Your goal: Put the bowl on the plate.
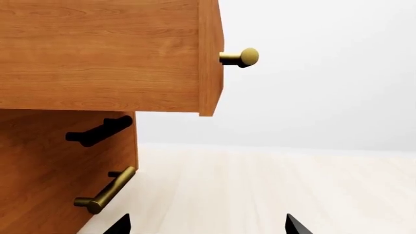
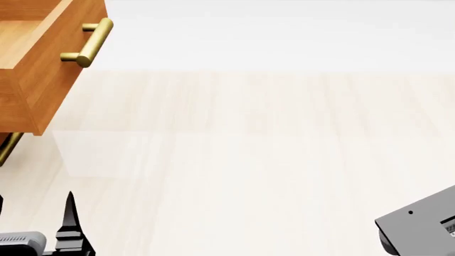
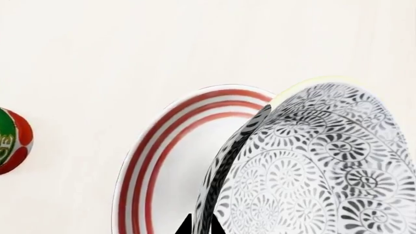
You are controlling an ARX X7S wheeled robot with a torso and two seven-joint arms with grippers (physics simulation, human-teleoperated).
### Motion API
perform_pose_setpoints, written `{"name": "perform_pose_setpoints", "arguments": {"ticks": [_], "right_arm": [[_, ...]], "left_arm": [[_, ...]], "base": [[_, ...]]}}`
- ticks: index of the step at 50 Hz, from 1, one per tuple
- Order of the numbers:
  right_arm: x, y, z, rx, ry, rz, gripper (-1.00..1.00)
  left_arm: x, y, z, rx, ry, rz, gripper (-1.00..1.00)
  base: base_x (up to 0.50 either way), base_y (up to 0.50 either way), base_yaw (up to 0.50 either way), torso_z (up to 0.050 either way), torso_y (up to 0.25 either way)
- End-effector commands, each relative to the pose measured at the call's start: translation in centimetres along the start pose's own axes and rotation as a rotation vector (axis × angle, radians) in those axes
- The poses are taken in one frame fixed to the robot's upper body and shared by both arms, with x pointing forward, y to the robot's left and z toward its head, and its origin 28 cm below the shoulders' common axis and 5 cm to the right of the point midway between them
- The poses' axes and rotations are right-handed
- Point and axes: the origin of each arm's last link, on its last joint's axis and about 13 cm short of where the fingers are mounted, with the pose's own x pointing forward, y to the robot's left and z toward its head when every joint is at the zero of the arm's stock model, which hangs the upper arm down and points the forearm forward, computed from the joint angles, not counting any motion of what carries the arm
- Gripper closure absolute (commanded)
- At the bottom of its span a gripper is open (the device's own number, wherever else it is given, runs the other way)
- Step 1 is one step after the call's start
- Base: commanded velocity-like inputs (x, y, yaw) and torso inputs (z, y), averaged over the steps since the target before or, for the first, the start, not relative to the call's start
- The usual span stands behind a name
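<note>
A: Containers first. What is the right wrist view showing?

B: The bowl (image 3: 312, 165) is filling the near side of that view, tilted, its patterned inside facing the camera. Nothing is lying in it. The plate (image 3: 162, 161) is sitting right behind it, the bowl overlapping the plate's face. Whether the two are touching, I cannot tell.

A: And the right gripper (image 3: 198, 225)?

B: Its dark tips are showing close together at the bowl's rim, one on each side, so it is pinching the bowl.

A: Textures?

B: The bowl is carrying dense grey-black floral rosettes with a pale rim. The plate is flat, white, ringed in red. A can (image 3: 11, 141), red and green, is standing well apart on the pale surface.

A: The left side?

B: The left gripper (image 1: 206, 225) is hanging with its tips spread wide, holding nothing. Beside it an open drawer (image 1: 104, 53) of warm wood grain is jutting from a cabinet (image 1: 46, 195), with a brass handle (image 1: 240, 57) on its front. The drawer's inside is hidden. The floor (image 2: 270, 160) is pale planking.
</note>
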Motion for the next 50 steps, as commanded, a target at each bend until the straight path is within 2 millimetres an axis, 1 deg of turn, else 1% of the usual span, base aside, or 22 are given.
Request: {"name": "perform_pose_setpoints", "arguments": {"ticks": [1, 2, 13, 22, 34, 43, 50], "right_arm": [[-0.1, -0.2, -0.1, -0.008, -0.012, -0.026, 1.0], [-0.1, -0.2, -0.1, -0.005, -0.012, -0.028, -1.0], [-0.3, 0.1, -0.1, 0.023, -0.068, 0.038, -1.0], [-0.9, 0.4, 0.2, 0.046, -0.187, 0.136, -1.0], [-1.8, 0.6, 0.8, 0.031, -0.233, 0.151, -1.0], [-2.2, 0.6, 0.9, 0.02, -0.252, 0.152, -1.0], [-3.2, 0.5, 1.3, 0.008, -0.297, 0.136, -1.0]], "left_arm": [[0.0, 0.0, 0.0, -0.001, -0.001, -0.001, -1.0], [0.0, 0.0, 0.0, 0.0, -0.001, -0.002, -1.0], [0.0, 0.0, -0.1, 0.001, 0.001, -0.001, -1.0], [-0.1, 0.0, -0.1, 0.0, -0.001, 0.0, -1.0], [-0.2, 0.0, 0.1, -0.003, -0.003, -0.002, -1.0], [-0.3, -0.1, 0.3, -0.004, -0.005, -0.005, -1.0], [-0.2, -0.1, 0.4, -0.004, -0.004, -0.006, -1.0]], "base": [[0.0, 0.0, 0.0, 0.0, 0.0], [0.0, 0.0, 0.0, 0.0, 0.0], [0.0, 0.0, 0.0, 0.0, 0.0], [0.0, 0.0, 0.0, 0.0, 0.0], [0.0, 0.0, 0.0, 0.0, 0.0], [0.0, 0.0, 0.0, 0.0, 0.0], [0.0, 0.0, 0.0, 0.0, 0.0]]}}
